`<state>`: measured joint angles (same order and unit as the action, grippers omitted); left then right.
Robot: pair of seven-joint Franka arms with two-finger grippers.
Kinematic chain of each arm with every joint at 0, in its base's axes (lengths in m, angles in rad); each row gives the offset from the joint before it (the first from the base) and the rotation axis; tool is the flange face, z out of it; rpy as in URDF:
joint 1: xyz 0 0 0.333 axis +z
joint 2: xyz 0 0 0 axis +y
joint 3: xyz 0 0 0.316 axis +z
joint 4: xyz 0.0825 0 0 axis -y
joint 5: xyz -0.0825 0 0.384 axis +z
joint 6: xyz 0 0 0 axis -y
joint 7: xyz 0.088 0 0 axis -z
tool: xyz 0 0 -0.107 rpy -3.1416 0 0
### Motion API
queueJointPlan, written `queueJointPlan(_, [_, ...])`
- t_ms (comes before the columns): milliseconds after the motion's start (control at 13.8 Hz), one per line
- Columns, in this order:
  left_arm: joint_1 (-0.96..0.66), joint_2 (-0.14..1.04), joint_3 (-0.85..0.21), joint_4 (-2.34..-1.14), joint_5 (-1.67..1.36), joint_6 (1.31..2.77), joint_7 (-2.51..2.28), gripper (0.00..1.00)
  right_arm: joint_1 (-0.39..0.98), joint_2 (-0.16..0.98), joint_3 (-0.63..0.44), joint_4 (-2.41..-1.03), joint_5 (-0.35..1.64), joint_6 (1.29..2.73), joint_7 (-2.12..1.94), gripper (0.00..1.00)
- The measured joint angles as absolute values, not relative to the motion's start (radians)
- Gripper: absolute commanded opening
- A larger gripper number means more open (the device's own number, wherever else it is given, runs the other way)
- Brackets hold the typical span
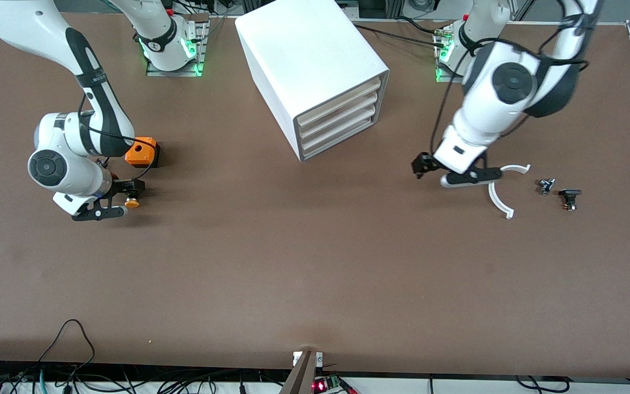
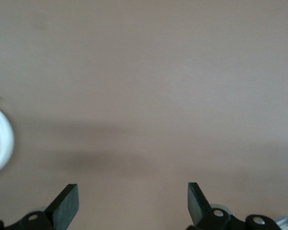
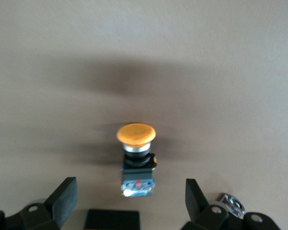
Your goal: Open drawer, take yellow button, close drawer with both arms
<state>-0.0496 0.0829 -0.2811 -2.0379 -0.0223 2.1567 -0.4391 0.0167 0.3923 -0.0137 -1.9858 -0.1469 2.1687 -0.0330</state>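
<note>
The button (image 3: pixel 136 134), with an orange mushroom cap on a short black body, lies on the brown table between the spread fingers of my right gripper (image 3: pixel 129 196), touching neither. From the front, the button (image 1: pixel 132 203) lies toward the right arm's end of the table, with the right gripper (image 1: pixel 120 200) open around it. The white cabinet (image 1: pixel 315 65) stands mid-table with all four drawers (image 1: pixel 342 117) pushed in. My left gripper (image 1: pixel 460 178) hangs open high over bare table toward the left arm's end, with nothing between its fingers (image 2: pixel 67 203).
An orange cube with a hole (image 1: pixel 142 151) sits beside the right arm, farther from the front camera than the button. The cube's black base (image 3: pixel 112 220) lies by the right gripper. A white curved ring piece (image 1: pixel 498 202) and two small parts (image 1: pixel 546 186) (image 1: pixel 570 198) lie beside the left gripper.
</note>
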Motion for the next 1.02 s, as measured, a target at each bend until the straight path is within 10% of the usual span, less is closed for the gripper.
queueJointPlan(436, [-0.049, -0.009, -0.029, -1.775, -0.022, 1.704, -0.043, 1.00, 0.031, 0.370, 0.027, -1.653, -0.047, 1.738, -0.033, 1.00])
queueJointPlan(1017, [-0.048, -0.065, 0.040, -1.708, -0.022, 1.573, 0.068, 1.00, 0.069, 0.334, 0.017, -1.270, -0.012, 1.388, 0.036, 1.00])
